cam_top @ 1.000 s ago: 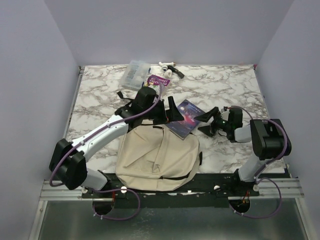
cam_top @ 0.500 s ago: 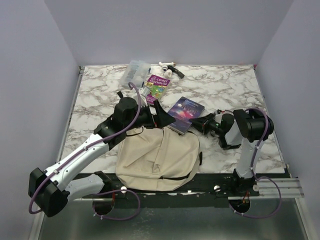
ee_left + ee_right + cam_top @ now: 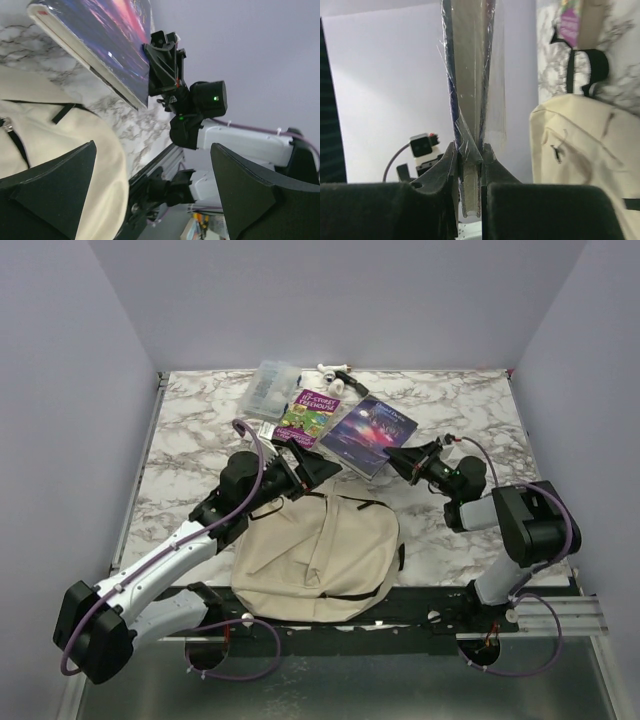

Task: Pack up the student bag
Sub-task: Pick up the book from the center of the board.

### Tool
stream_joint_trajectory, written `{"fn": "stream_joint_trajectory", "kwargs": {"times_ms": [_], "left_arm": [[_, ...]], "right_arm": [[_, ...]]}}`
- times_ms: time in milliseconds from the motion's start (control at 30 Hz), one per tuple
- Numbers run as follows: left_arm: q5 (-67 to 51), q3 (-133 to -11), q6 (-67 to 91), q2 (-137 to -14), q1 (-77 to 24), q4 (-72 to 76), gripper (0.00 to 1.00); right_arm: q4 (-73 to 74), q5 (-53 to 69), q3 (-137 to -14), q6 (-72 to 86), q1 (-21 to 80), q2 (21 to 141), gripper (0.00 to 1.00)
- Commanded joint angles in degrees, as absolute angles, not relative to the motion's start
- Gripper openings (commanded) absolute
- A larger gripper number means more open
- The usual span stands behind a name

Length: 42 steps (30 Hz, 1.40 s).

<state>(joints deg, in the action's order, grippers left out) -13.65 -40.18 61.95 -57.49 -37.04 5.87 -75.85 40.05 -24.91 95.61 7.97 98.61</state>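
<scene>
- The marble-patterned worktop (image 3: 180,440) is being used to carry everything in view.
- The student bag (image 3: 320,560), beige with black straps and zips, is being seen lying flat at the near edge of the worktop, between the two arm bases. Its black carry loop is pointing toward the far side.
- The left gripper (image 3: 318,468) is being held over the far left corner of the bag. Its fingers are being kept spread wide, with nothing between them.
- The right gripper (image 3: 402,458) is being kept clamped on the right edge of a dark blue book (image 3: 370,430).
- The blue book is being held tilted, just beyond the far right corner of the bag. Whether its far end is touching the worktop cannot be told.
- A purple and green book (image 3: 310,415) is being seen lying flat just left of the blue one.
- A clear plastic box (image 3: 270,385) is being seen near the far edge, beside the purple book.
- Some small white and black items (image 3: 338,375), too small to identify, are being seen at the far edge.
</scene>
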Motion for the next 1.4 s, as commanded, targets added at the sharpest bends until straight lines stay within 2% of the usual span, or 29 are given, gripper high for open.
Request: {"fn": "stream_joint_trajectory", "kwargs": {"times_ms": [0, 233, 400, 500, 567, 667, 733, 800, 833, 867, 967, 1033, 1133, 1200, 1367], "left_arm": [[-10.2, -38.8, 70.0, -59.4, -37.0, 21.3, 0.98], [-8.5, -38.5, 72.8, -62.4, -37.5, 27.5, 0.98], [-5.8, -35.5, 73.0, -60.7, -39.3, 32.5, 0.87], [-3.0, -33.3, 71.9, -58.4, -40.8, 34.7, 0.73], [-0.7, -31.7, 71.7, -56.9, -41.8, 35.7, 0.57], [-0.4, -30.1, 71.3, -55.0, -42.4, 37.0, 0.45], [1.5, -29.5, 69.8, -53.7, -42.5, 37.8, 0.33], [1.8, -29.0, 68.7, -52.5, -42.5, 38.0, 0.18], [1.6, -28.7, 68.1, -51.8, -42.5, 38.0, 0.12], [1.3, -28.5, 67.5, -51.1, -42.5, 38.0, 0.10], [0.1, -27.0, 67.1, -47.9, -41.5, 37.4, 0.00], [-3.7, -26.2, 67.4, -45.4, -39.5, 36.1, 0.00], [-14.0, -27.6, 65.8, -43.2, -33.4, 31.8, 0.00], [-21.4, -27.9, 66.4, -42.3, -28.8, 30.6, 0.00], [-43.7, -31.2, 67.2, -44.7, -19.6, 30.0, 0.00]], "right_arm": [[-77.9, 37.5, -25.7, 100.7, 11.3, 89.9, 0.00], [-70.7, 24.6, -25.0, 99.9, 21.7, 77.9, 0.00], [-62.3, 12.4, -23.4, 96.0, 28.8, 69.6, 0.00], [-60.3, 5.1, -21.0, 94.8, 32.3, 65.5, 0.00], [-59.6, 1.7, -20.4, 94.2, 34.4, 63.5, 0.00], [-59.0, 0.4, -20.3, 93.3, 36.3, 62.0, 0.00], [-57.7, 0.3, -20.1, 92.3, 36.9, 61.0, 0.00], [-55.8, 1.3, -20.7, 90.2, 36.9, 60.2, 0.01], [-53.8, 2.7, -21.3, 88.3, 36.9, 59.7, 0.05], [-50.4, 4.2, -22.1, 85.4, 36.9, 58.9, 0.13], [-33.2, 9.1, -25.8, 74.8, 36.8, 57.3, 0.41], [-24.0, 10.3, -27.0, 67.4, 36.7, 55.7, 0.64], [-11.2, 11.9, -31.4, 56.1, 36.0, 54.9, 0.87], [-0.9, 15.3, -35.8, 48.9, 33.6, 56.3, 0.95], [5.6, 34.4, -39.3, 39.9, 25.5, 57.0, 0.97]]}}
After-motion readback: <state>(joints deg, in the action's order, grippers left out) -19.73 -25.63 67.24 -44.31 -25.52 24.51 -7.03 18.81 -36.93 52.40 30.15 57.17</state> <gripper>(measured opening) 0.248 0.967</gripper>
